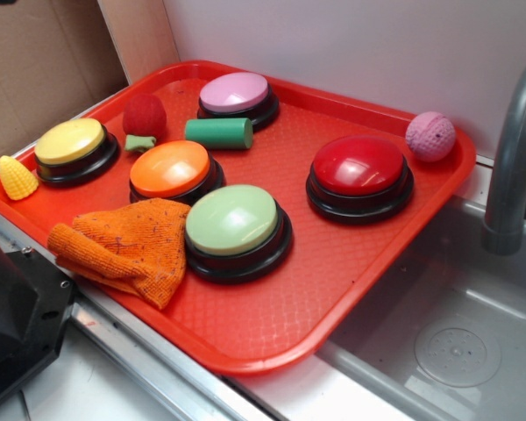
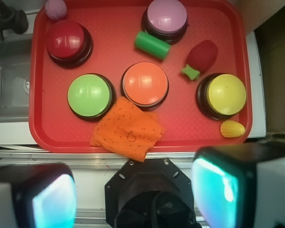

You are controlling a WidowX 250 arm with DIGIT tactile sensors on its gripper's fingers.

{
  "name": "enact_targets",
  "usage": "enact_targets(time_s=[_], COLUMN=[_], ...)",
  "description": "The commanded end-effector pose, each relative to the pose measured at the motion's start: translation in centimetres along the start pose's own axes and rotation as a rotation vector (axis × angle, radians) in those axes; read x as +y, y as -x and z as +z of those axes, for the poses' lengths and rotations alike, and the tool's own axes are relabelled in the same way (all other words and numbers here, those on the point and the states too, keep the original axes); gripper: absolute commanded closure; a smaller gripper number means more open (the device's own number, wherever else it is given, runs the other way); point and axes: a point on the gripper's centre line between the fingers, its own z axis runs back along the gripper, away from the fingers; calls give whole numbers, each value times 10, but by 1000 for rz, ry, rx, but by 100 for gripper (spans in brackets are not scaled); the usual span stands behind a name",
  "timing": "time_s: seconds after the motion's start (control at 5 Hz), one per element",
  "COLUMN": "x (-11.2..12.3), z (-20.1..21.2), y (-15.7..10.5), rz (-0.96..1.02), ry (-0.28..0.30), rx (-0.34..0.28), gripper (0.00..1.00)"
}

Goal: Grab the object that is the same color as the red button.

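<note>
The gripper [image 2: 133,199] hangs high above the tray's front edge, spread wide and holding nothing; only its two blurred fingers [image 2: 33,199] show at the bottom of the wrist view. As far as the pictures show, nothing of the task is done: approach, descent and grasp are all left.

The object [image 2: 202,56], a dark-red fuzzy fruit with a green stem, lies untouched on the red tray [image 2: 114,47], toward its back edge. In the wrist view it sits between the green cylinder [image 2: 152,45] and the yellow button [image 2: 226,94], with the pink button [image 2: 166,15] near. The red button [image 2: 65,39] stands well apart, at the opposite end, beside the pink ball [image 2: 55,8].

The cylinder and yellow button crowd the fruit and could catch a finger. The orange button [image 2: 145,83], green button [image 2: 89,95], orange cloth [image 2: 127,128] and toy corn [image 2: 232,128] lie nearer the front edge, clear of it.
</note>
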Motion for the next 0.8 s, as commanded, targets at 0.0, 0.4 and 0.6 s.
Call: enact_targets(time_s=[0.0, 0.4, 0.6], x=[0, 16, 37], z=[0, -22, -46], y=[0, -22, -44], rz=[0, -56, 21], ry=[0, -28, -75], rx=[0, -75, -100], gripper=[0, 0, 0])
